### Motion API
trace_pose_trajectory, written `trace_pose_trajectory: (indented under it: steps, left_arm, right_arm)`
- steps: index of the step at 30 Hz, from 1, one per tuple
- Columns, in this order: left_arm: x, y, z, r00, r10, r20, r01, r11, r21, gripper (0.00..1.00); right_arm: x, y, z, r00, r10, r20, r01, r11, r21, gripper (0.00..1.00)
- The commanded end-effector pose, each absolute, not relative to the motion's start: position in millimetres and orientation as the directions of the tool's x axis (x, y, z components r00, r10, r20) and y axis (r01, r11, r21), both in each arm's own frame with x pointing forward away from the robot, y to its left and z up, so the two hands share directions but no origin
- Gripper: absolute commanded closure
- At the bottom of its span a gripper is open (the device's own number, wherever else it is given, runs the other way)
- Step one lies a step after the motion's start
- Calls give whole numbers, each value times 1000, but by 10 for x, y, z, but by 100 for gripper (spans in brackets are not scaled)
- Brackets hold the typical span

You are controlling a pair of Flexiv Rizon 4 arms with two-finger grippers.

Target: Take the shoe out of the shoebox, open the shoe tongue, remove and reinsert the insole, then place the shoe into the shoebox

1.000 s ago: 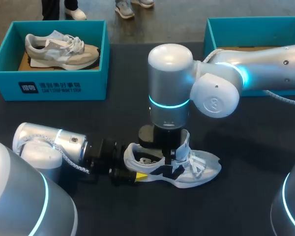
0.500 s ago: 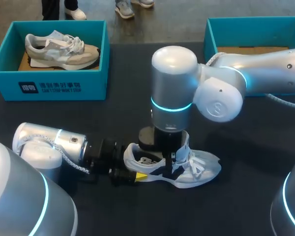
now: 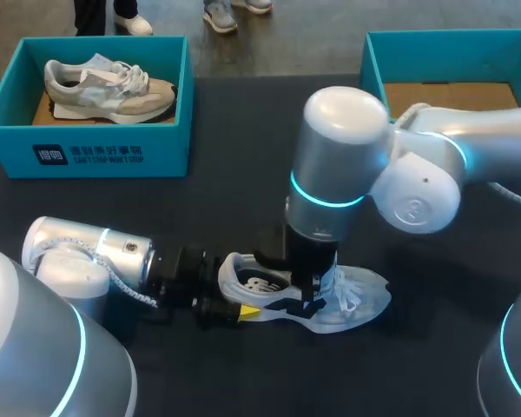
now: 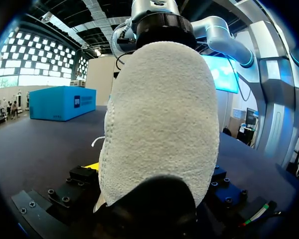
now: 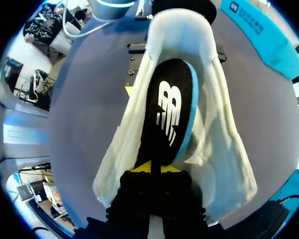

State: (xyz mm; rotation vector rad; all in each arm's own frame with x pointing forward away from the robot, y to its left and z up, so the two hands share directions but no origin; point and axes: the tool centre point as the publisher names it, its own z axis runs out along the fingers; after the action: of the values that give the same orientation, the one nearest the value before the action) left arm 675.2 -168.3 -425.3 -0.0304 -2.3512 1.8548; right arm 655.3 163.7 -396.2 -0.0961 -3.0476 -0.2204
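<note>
The white shoe (image 3: pixel 366 294) lies on its sole on the dark table (image 3: pixel 217 208), toe toward our right, well apart from both boxes. Our left claw (image 3: pixel 241 304) clamps the heel from the left. We see only its near yellow tip against the shoe's side; the far one is hidden behind the collar. In the left wrist view the knit heel fills nearly everything ahead.

Our right claw (image 5: pixel 151 168) hangs straight down over the shoe's opening and is closed on the tongue. The insole sits tilted inside the shoe, with its blue edge showing along one side. In the head view the right arm covers the tongue, so we cannot make out how the tongue lies. Only a bit of the insole shows there, near the heel.

The teal right shoebox (image 3: pixel 375 65) stands at the far right, partly covered by the right arm and cut off at the edge. The teal left shoebox (image 3: pixel 87 155) holds a grey shoe (image 3: pixel 113 87).
</note>
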Motion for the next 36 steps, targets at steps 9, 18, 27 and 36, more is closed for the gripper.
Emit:
trace_pose_trajectory:
  steps: [9,18,27,36]
  left_arm:
    - [6757,-1706,-4285,-990,102,102,-76,239,-968,100]
    - [6757,-1706,-4285,-990,102,102,-76,239,-968,100]
    - [6757,-1706,-4285,-990,102,102,-76,239,-968,100]
    - [6757,-1706,-4285,-990,102,102,-76,239,-968,100]
  right_arm:
    - [6556,1565,-3815,-999,22,34,33,934,356,100]
    - [6549,1514,-3828,-999,19,-36,-2,865,502,100]
    - [6545,1478,-3795,-996,35,-81,-18,817,577,100]
    - [6645,1616,-3572,-995,-22,-99,-71,850,523,100]
